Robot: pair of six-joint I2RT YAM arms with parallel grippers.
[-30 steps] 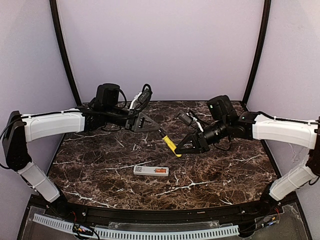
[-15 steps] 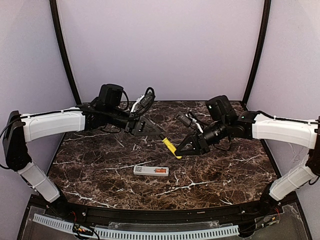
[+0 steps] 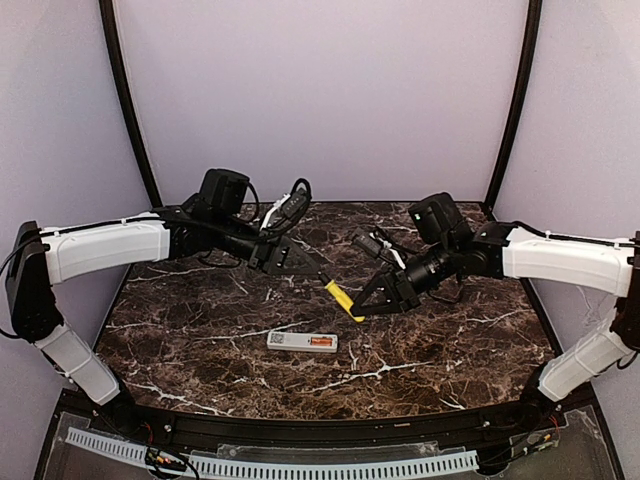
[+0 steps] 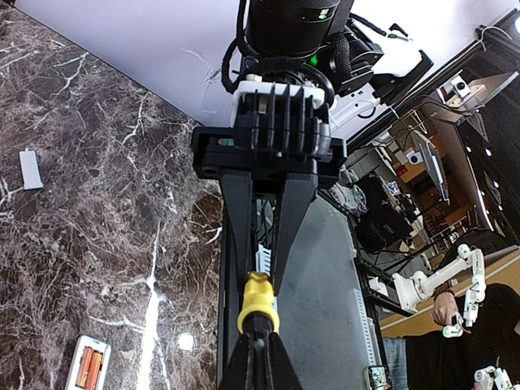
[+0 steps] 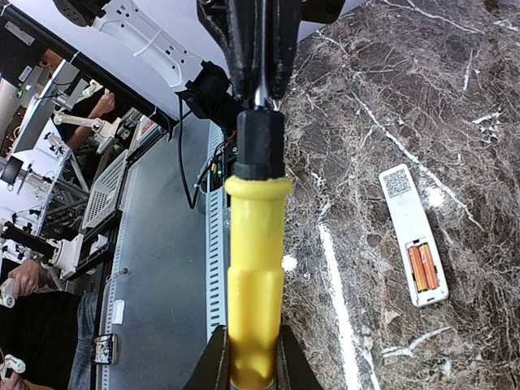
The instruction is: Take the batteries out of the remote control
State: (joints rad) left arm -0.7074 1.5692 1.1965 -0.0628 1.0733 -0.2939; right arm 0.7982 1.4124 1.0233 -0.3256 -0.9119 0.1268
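Observation:
The white remote control (image 3: pixel 302 341) lies back-up on the marble, its bay open with two orange batteries (image 3: pixel 321 343) inside; it also shows in the left wrist view (image 4: pixel 89 366) and right wrist view (image 5: pixel 413 244), batteries (image 5: pixel 424 268) still seated. Above and beyond it, a yellow-handled screwdriver (image 3: pixel 343 298) hangs in the air between both arms. My right gripper (image 5: pixel 252 333) is shut on the butt of the yellow handle (image 5: pixel 254 260). My left gripper (image 4: pixel 257 341) is shut on the black shaft just past the handle (image 4: pixel 257 302). In the top view the left gripper (image 3: pixel 318 272) and right gripper (image 3: pixel 365 305) face each other.
A small grey-white cover piece (image 4: pixel 31 169) lies flat on the marble away from the remote. The dark marble tabletop (image 3: pixel 200 330) ends at a black front rail (image 3: pixel 320 430). Black posts stand at the back corners.
My left gripper has slid right along the screwdriver toward the handle and closed on its shaft. The right gripper kept its hold and shifted slightly left. The remote has not moved.

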